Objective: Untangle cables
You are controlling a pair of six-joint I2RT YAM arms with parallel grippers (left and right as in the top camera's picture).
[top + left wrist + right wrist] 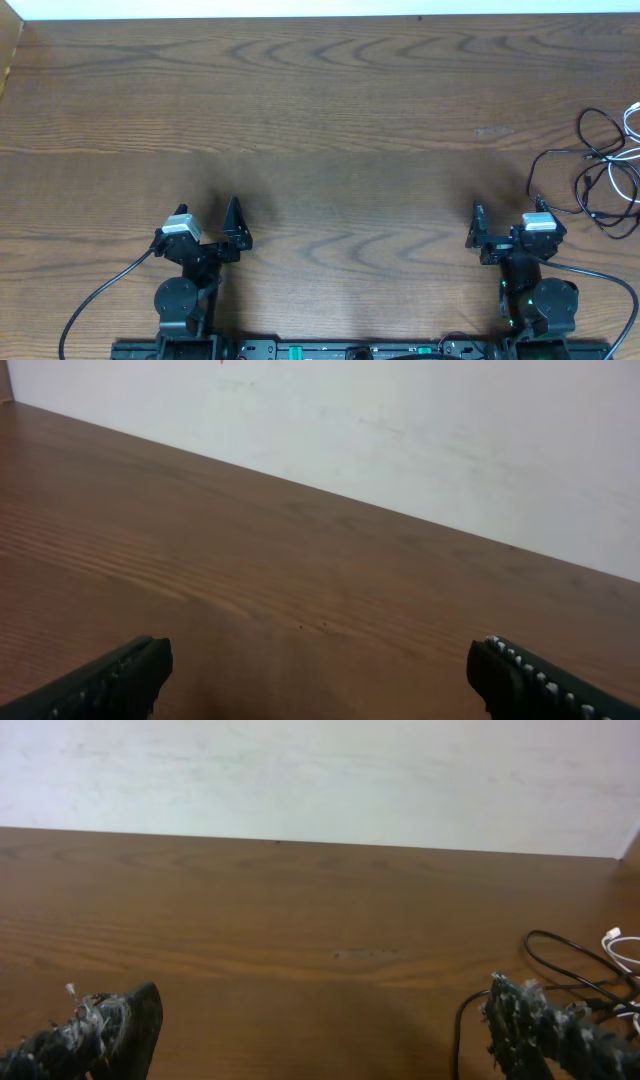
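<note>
The cables lie in a loose tangle at the table's far right edge: several thin black loops (603, 172) with a white cord (632, 124) running through them. In the right wrist view the black loops (556, 963) and the white cord (621, 949) show at the right, beyond the right fingertip. My right gripper (508, 228) (322, 1008) is open and empty, near the front edge, just left of the tangle. My left gripper (207, 226) (320, 665) is open and empty at the front left, far from the cables.
The brown wooden table (320, 120) spreads between and beyond both arms. A white wall (420, 430) stands behind its far edge. Thick black arm wires (95, 300) trail from the grippers toward the front.
</note>
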